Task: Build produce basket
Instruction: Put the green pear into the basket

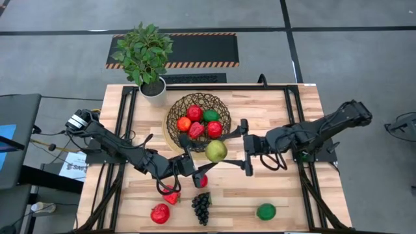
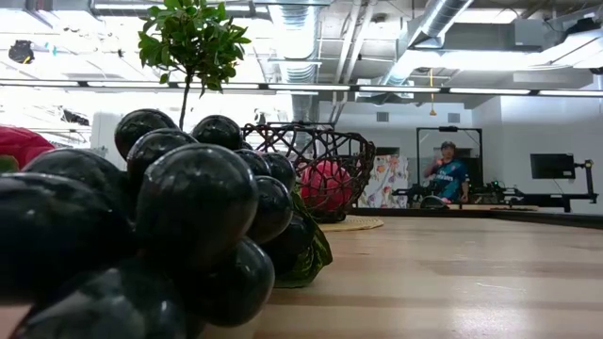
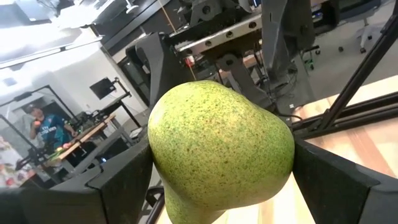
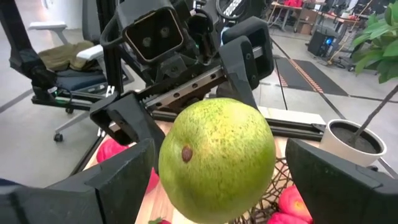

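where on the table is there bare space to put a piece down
Bare wood lies right of the basket, behind the right arm, and along the front edge between the grape bunch and the green fruit. The centre is crowded: both end effectors, left and right, flank the pear. Red pieces cluster front left.

Bare wood open across the right half of the table (image 1: 286, 195), except one green fruit (image 1: 266, 211) near the front edge. Centre blocked: pear (image 1: 216, 151) between both grippers, basket (image 1: 198, 119) just behind. Front left crowded by grapes (image 1: 201, 207) and red pieces (image 1: 160, 213). Far left corner taken by potted plant (image 1: 148, 58).
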Tool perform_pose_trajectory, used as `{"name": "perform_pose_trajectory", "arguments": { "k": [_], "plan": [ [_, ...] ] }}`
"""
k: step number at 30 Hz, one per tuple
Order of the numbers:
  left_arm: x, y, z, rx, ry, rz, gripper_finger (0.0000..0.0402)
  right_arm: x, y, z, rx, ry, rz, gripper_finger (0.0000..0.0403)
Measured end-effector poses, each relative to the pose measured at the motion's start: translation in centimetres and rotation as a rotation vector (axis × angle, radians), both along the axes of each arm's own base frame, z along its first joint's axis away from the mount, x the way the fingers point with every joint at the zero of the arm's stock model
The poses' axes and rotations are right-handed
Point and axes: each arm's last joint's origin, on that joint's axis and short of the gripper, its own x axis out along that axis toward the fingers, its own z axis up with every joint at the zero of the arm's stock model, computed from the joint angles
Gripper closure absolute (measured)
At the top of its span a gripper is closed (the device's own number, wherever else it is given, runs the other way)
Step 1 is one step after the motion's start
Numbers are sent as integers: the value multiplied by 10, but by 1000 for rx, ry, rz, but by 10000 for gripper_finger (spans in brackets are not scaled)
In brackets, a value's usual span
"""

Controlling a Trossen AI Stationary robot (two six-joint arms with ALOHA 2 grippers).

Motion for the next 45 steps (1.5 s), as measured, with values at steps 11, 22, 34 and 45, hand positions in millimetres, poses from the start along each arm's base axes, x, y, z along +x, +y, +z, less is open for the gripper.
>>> {"name": "perform_pose_trajectory", "arguments": {
  "k": [11,22,34,45],
  "plan": [
    [-2,5,-6,-46,25,156,72,-28,-14,-3,6,154,-136,22],
    [-19,19,17,-315,-20,96,72,-39,-17,-53,77,584,-363,22],
    [-35,68,56,-770,74,-366,71,-1,-4,-107,-35,786,-419,22],
    [-37,50,104,-801,-359,-833,71,11,7,-135,-82,878,-410,22]
  ]
}}
